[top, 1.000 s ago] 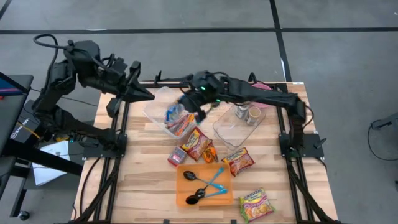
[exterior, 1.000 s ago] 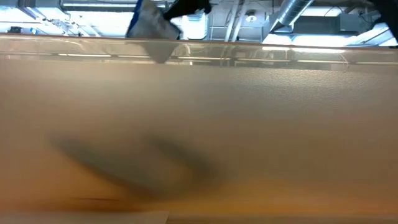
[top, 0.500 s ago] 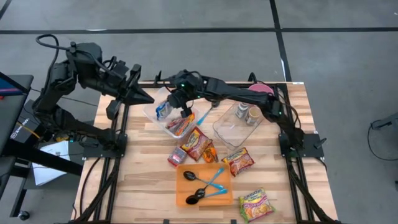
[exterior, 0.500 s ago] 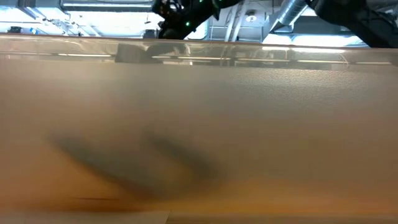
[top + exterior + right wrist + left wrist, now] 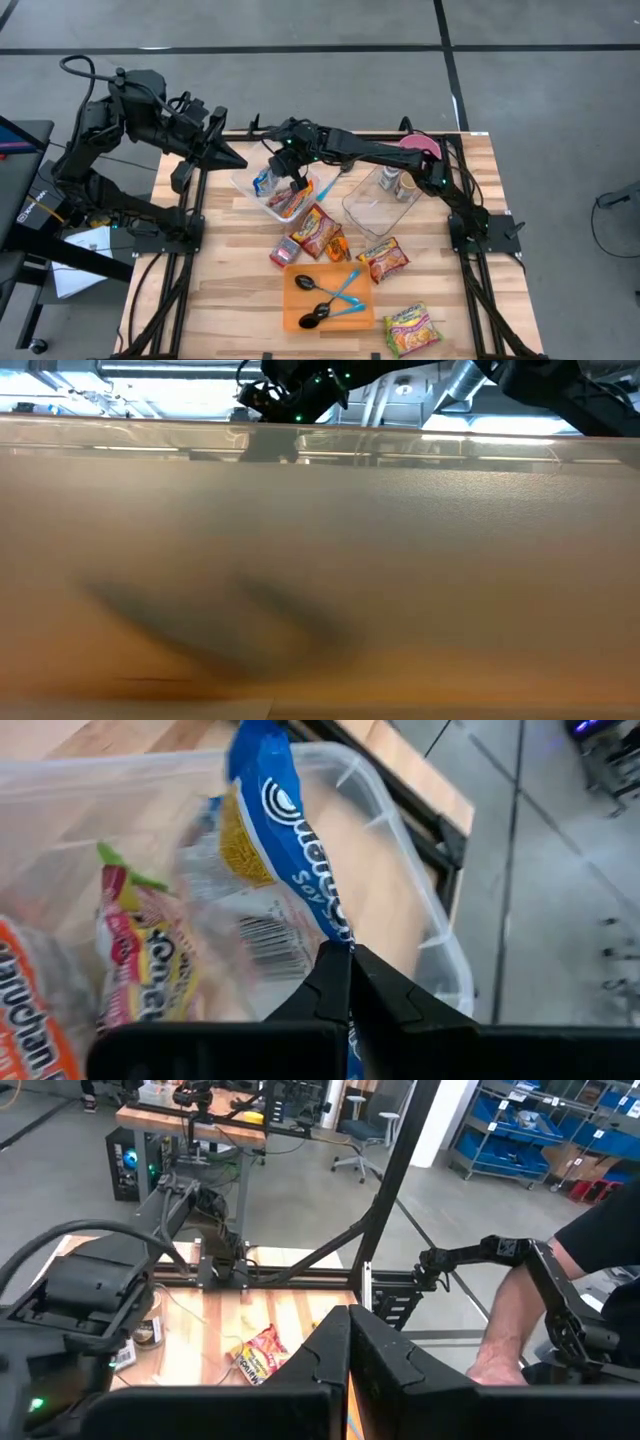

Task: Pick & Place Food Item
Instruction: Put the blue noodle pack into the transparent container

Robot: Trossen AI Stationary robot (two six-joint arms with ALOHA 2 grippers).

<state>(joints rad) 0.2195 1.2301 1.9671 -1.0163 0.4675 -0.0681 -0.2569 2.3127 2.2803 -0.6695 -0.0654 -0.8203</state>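
The right pincer reaches across the worktop and hangs over the clear tub near the far left corner, clenched on the edge of a blue packet. From its own wrist camera the two dark fingers are pinched tight on the wrapper's seam, and the packet dangles just inside the tub's rim — held by the edge, I would say, so it can slide in beside the red-and-yellow packet already lying there. It looks like the last stretch of a placement: the food item is over the tub but not yet let go.

The left pincer waits high above the worktop's far left corner, fingers closed on nothing, well out of the way.

More packets lie loose on the wood, a second clear tub holds small jars, and an orange tray carries spoons. A person's arm shows beyond the worktop in the left wrist view.
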